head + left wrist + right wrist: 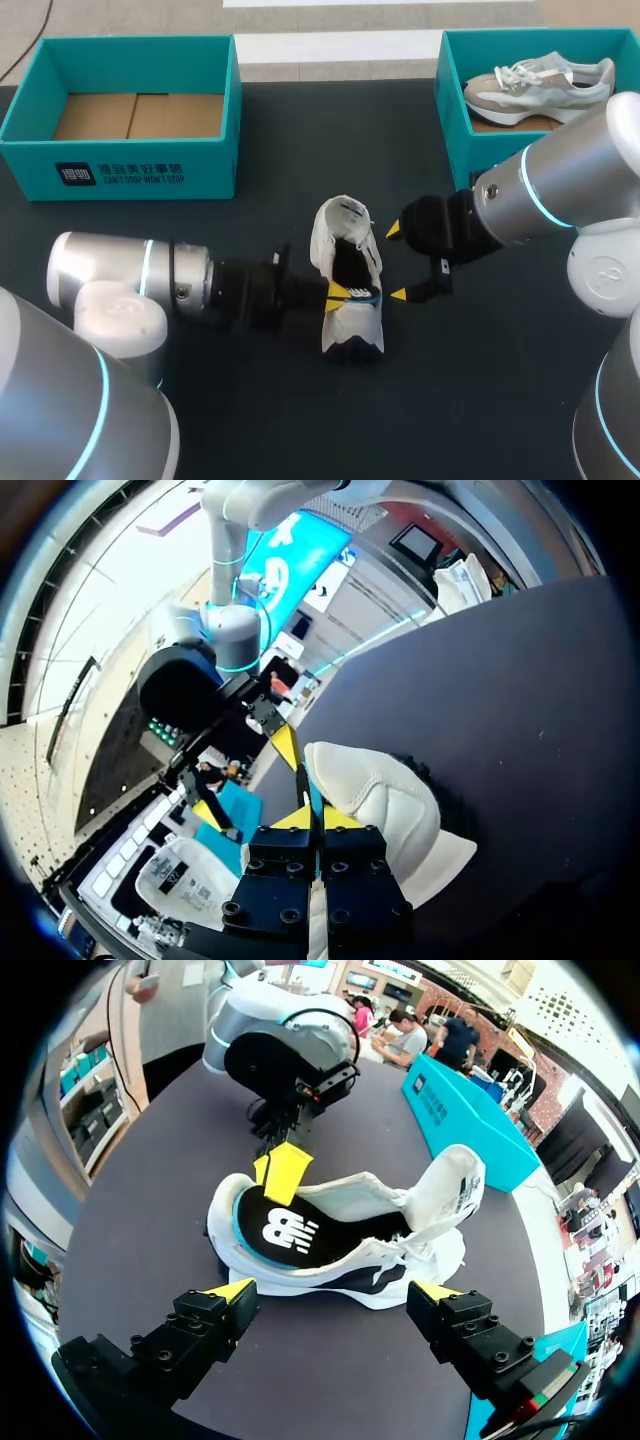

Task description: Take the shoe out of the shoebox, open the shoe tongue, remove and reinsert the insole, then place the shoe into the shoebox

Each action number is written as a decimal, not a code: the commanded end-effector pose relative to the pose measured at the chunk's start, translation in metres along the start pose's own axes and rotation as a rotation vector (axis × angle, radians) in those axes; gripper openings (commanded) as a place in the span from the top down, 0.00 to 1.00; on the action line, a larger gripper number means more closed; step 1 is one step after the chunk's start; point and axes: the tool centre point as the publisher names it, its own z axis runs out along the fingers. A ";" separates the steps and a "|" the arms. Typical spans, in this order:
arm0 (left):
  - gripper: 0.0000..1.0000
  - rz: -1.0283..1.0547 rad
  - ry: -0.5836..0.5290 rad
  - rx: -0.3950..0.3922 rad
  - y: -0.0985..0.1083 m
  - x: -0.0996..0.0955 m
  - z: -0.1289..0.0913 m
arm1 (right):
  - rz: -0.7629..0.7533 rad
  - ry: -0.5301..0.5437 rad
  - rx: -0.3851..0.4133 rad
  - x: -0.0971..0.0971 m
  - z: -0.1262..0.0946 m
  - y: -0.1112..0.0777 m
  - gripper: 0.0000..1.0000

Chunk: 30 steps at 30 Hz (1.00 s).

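Head view: your shoe [352, 325] lies on the table [500, 400], out of the empty shoebox [215, 150], with its tongue [340, 222] folded open and the insole [285, 1235] not fully seated inside. Your left gripper [345, 292] clamps the insole's heel end; your right gripper [397, 262] stands spread beside it. Judged remaining: insole work, reboxing.

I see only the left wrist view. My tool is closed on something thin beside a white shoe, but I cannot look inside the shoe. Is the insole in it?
Observer: Mostly. The black insole, blue-edged, lies in the white low-top sneaker. The left tool pinches its heel end.
Operator: Is the tongue open?
Observer: Yes. The white padded tongue stands folded up, away from the opening.
Operator: Which box is free for the shoe?
Observer: The teal cardboard shoebox at the far left shows only its brown bottom. The teal shoebox at the far right holds a grey and beige sneaker.
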 end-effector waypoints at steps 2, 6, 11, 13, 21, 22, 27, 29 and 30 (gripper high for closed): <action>1.00 -0.012 0.004 -0.019 0.010 0.002 0.001 | 0.001 -0.003 0.003 0.001 0.001 0.001 0.00; 1.00 -0.020 0.006 -0.024 0.010 0.004 0.001 | 0.001 -0.003 0.003 0.001 0.001 0.001 0.00; 0.95 -0.019 -0.016 -0.004 -0.002 -0.001 -0.002 | 0.001 -0.003 0.003 0.001 0.001 0.001 0.00; 0.78 -0.006 -0.024 0.000 -0.007 -0.005 -0.005 | 0.001 -0.003 0.003 0.001 0.001 0.001 0.00; 0.64 0.010 -0.029 0.012 -0.016 -0.023 -0.015 | 0.001 -0.003 0.003 0.001 0.001 0.001 0.00; 0.63 0.012 -0.026 0.013 -0.016 -0.025 -0.016 | 0.001 -0.003 0.003 0.001 0.001 0.001 0.00; 0.61 0.016 -0.017 0.023 -0.019 -0.036 -0.021 | 0.001 -0.003 0.003 0.001 0.001 0.001 0.00; 0.58 0.021 -0.007 0.027 -0.021 -0.039 -0.023 | 0.001 -0.003 0.003 0.001 0.001 0.001 0.00; 0.56 0.021 0.006 0.030 -0.022 -0.040 -0.024 | 0.001 -0.003 0.003 0.001 0.001 0.001 0.00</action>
